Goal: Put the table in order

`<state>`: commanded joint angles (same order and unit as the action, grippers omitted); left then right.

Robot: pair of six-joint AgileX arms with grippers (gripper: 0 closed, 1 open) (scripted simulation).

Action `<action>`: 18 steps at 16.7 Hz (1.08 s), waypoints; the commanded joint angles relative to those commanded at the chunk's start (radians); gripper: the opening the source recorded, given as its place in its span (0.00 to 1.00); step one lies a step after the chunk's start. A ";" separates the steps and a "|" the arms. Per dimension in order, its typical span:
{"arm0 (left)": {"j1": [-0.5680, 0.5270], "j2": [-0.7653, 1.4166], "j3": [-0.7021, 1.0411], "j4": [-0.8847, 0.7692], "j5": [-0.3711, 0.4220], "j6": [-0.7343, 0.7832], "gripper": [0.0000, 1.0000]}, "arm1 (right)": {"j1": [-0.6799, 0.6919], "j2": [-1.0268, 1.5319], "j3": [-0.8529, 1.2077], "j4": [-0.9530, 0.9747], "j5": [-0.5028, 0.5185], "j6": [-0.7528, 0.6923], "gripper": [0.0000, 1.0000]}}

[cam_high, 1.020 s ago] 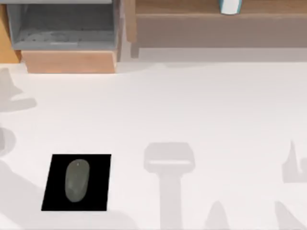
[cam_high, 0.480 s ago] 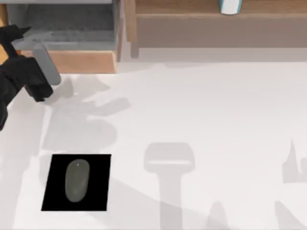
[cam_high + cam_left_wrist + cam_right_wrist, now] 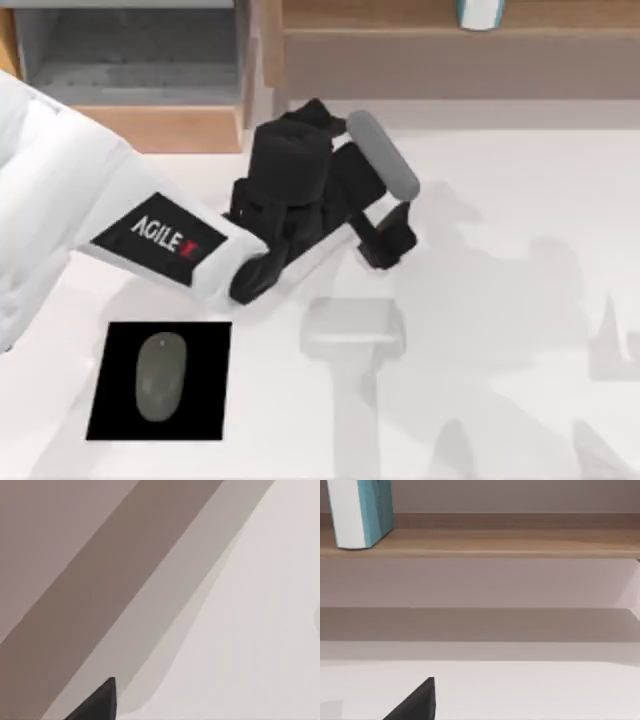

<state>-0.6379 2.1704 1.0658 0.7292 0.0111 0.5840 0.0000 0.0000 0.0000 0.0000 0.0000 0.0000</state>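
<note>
So the left arm is reaching out over the white table point(image 3: 520, 300), and its left tool point(image 3: 385, 235) is hanging over bare tabletop just in front of the wooden shelf point(image 3: 450, 45), well off from the black mat point(image 3: 105, 405). Honestly can't tell if that tool is apart or together, the black wrist is blocking it. A grey mouse point(image 3: 160, 377) is sitting in the middle of the mat, near the table's front left. Behind the mat, the open wooden drawer point(image 3: 150, 125) is showing its grey inside. A white-and-teal box point(image 3: 360, 512) is standing upright on the shelf.
</note>
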 joint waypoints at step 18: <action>-0.226 0.427 1.162 -0.332 -0.824 -0.576 1.00 | 0.000 0.000 0.000 0.000 0.000 0.000 1.00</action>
<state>-0.8637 2.5979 2.2276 0.3967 -0.8133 0.0085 0.0000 0.0000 0.0000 0.0000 0.0000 0.0000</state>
